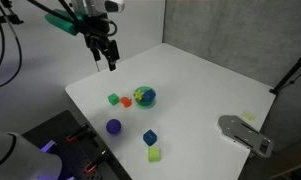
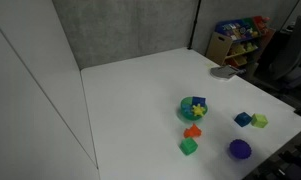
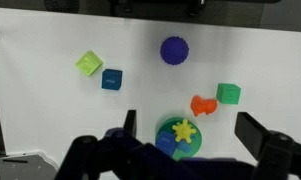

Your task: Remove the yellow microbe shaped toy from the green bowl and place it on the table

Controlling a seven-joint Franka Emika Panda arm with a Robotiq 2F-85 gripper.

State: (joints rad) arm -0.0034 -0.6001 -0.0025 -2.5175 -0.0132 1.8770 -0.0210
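Teal-green is standing out in an exterior view, where the green bowl [image 1: 152, 100] is sitting near the middle of the table [image 1: 210, 80]. The yellow microbe shaped toy [image 1: 141, 96] is lying inside it beside something blue. The gripper [image 1: 106, 60] is hanging high and well apart from the bowl with its jaws spread. That posture probably suits an approach not yet begun.

In an exterior view without the arm, the bowl [image 2: 183, 110] is resting on open white tabletop [image 2: 140, 90]. The toy [image 2: 196, 103] is showing only as a small yellow patch above the rim. An orange piece [image 2: 193, 131] is lying just beside the bowl.

In the wrist view, the camera is looking straight down. The gripper [image 3: 188, 120] is framing the bowl [image 3: 162, 128] between wide-open fingers [image 3: 130, 122], holding nothing, so a descent would likely meet the toy [image 3: 183, 131]. The toy is appearing as a bright yellow, star-like lump with short knobby arms. It looks small and probably easy to pinch, though the blue piece is crowding one side.
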